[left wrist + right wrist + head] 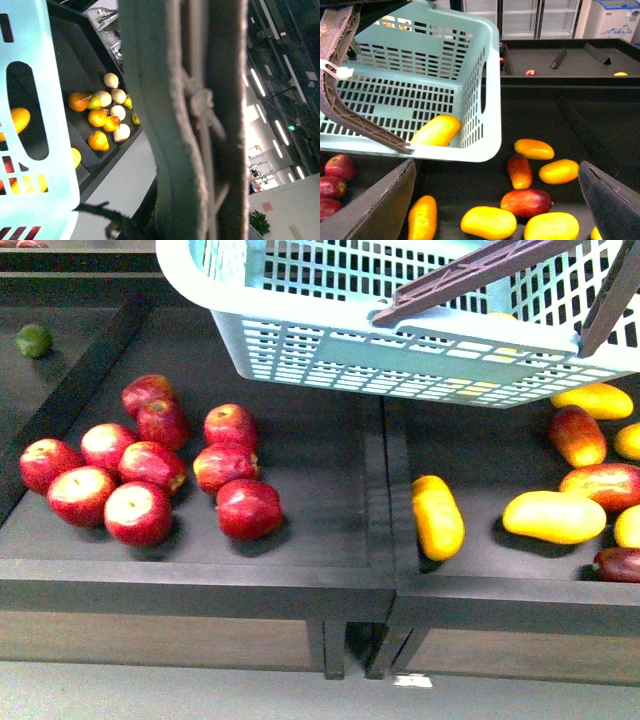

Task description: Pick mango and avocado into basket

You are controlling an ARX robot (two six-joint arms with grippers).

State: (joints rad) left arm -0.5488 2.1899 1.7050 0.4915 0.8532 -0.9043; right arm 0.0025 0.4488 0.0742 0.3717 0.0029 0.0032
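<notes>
The light blue-green basket (330, 360) hangs tilted above the back of the shelf, its brownish handle (470, 275) up. My left gripper (195, 150) is shut on the basket; the handle (227, 150) fills the left wrist view, with the basket wall (30, 50) beside it. One yellow mango (436, 131) lies inside the basket (470, 100). Other yellow mangoes (438, 517) (554, 517) lie on the right shelf. My right gripper (495, 210) is open and empty above these mangoes, below the basket's corner. The small green avocado (33, 339) lies in the far left compartment.
Several red apples (150, 480) lie in the left tray. Red-blushed mangoes (577, 435) (526, 201) lie among the yellow ones. A raised divider (385, 500) separates the two trays. Pears (105, 115) show on another shelf in the left wrist view.
</notes>
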